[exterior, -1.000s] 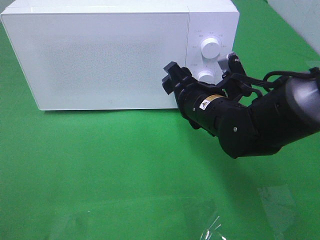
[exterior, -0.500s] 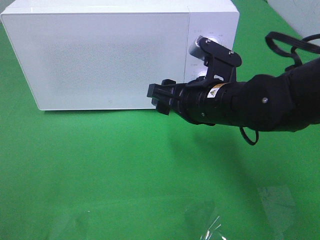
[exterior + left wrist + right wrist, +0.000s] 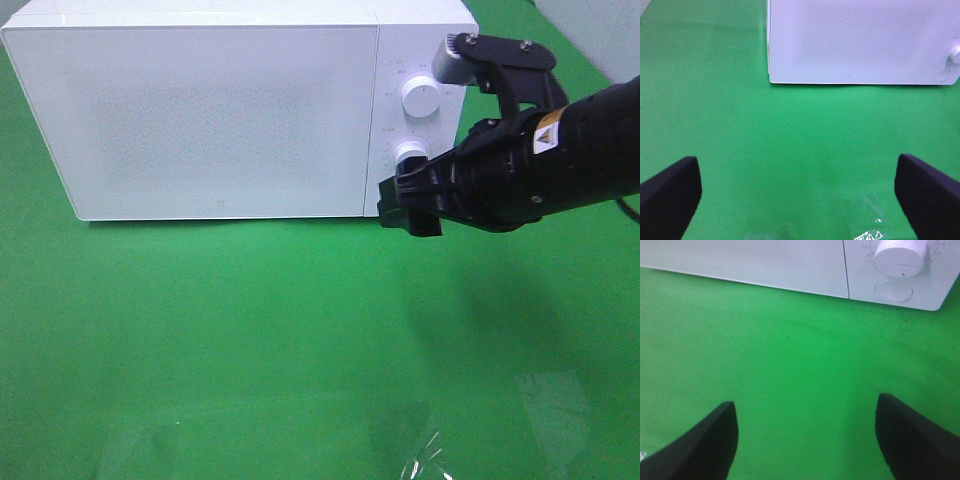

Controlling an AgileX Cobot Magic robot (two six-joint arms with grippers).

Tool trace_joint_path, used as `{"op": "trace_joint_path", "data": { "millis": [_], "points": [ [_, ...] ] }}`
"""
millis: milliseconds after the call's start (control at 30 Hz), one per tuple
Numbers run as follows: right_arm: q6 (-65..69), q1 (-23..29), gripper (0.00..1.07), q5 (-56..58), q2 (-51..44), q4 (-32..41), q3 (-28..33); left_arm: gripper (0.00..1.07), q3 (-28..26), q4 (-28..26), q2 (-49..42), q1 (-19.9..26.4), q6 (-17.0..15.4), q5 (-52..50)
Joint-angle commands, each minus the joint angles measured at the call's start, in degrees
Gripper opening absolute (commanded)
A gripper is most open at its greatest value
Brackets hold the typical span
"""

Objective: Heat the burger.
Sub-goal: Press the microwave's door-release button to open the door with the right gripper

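Note:
The burger is out of view. A white microwave (image 3: 220,110) stands at the back of the green cloth with its door shut. In the exterior high view my right gripper (image 3: 408,208) hovers just in front of the microwave's lower right corner, below the lower dial (image 3: 409,152). The right wrist view shows my right gripper (image 3: 805,402) open over bare green cloth, with the dial (image 3: 901,252) and a round button (image 3: 894,290) ahead. My left gripper (image 3: 797,160) is open with nothing between its fingers, and it faces the microwave (image 3: 855,40) from a distance. The left arm is outside the exterior high view.
An upper dial (image 3: 420,97) sits on the control panel to the right of the door. Crumpled clear plastic film (image 3: 420,450) lies near the front edge of the green cloth (image 3: 250,320). The film (image 3: 867,232) also shows in the left wrist view.
The right arm swung left across the door front, then drew back right; its gripper now sits by the lower right corner. The microwave has not changed.

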Motion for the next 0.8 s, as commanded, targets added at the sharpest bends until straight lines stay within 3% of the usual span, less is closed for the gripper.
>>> {"op": "trace_joint_path", "data": {
  "millis": [33,367,800],
  "points": [
    [-1.09,-0.34,0.74,9.17,-7.10,-1.89,-0.06,0.97,0.23,-0.57,-0.86,0.11,-0.06,-0.40],
    [-2.35,-0.29,0.74,28.36,-20.51,-3.32,-0.06,0.97,0.23,-0.57,-0.86,0.11,-0.06,-0.40],
    [-2.75,-0.29,0.74,39.13,-31.91,-5.33,0.00,0.97,0.23,-0.57,-0.86,0.11,-0.06,-0.40]
  ]
}}
